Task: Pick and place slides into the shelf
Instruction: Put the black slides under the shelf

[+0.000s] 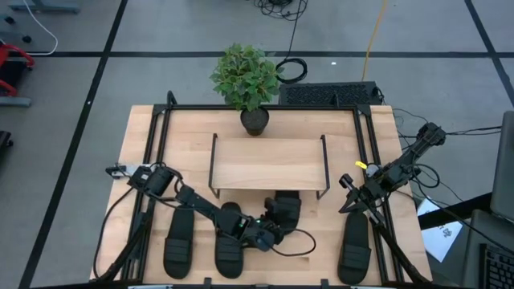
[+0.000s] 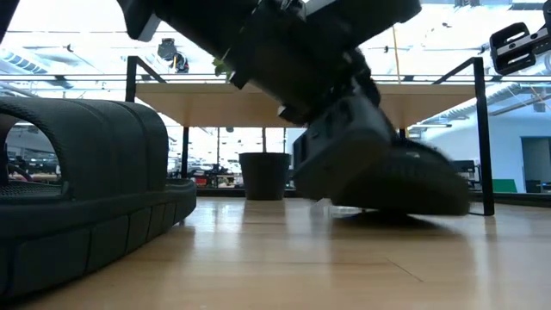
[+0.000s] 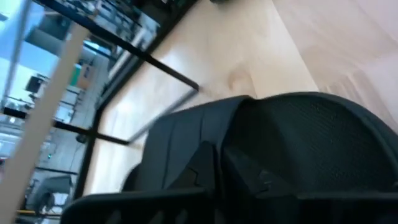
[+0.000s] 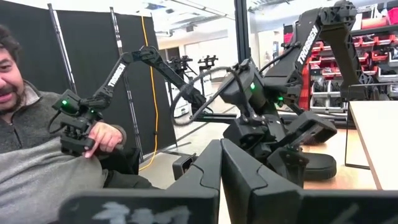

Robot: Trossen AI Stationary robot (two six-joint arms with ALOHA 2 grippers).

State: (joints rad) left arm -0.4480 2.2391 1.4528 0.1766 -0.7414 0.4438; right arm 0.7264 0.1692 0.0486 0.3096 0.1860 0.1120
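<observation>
- Note left gripper (image 1: 271,231), lower centre of the high view: pinched almost fully shut, by the look of it on the wide strap of one black ribbed-strap slide sandal (image 1: 286,207).
- Find that sandal just below the front edge of the low shelf with light wood plank top and thin black wire legs (image 1: 269,163), mid-frame, its far end already under it.
- Check grip before moving: in the low view the held sandal (image 2: 413,185) looks tilted, so expect swing; lift slowly, keep the sole near level.
- Slide it in under the plank, between the wire legs; keep the wrist low enough that the plank edge is not struck.
- Avoid dragging the sole on the pale wooden tabletop (image 1: 185,128); the rubber probably catches and twists in the pinch.
- Stop short of the dark pot of the green leafy plant (image 1: 247,80), upper centre behind the shelf.
- Leave the three matching black sandals alone: two at lower left (image 1: 178,241) (image 1: 229,250), one at lower right (image 1: 354,241).
- Mark right gripper (image 1: 350,201), fingers shut and empty, waiting above the lower-right sandal, well clear of the work.
</observation>
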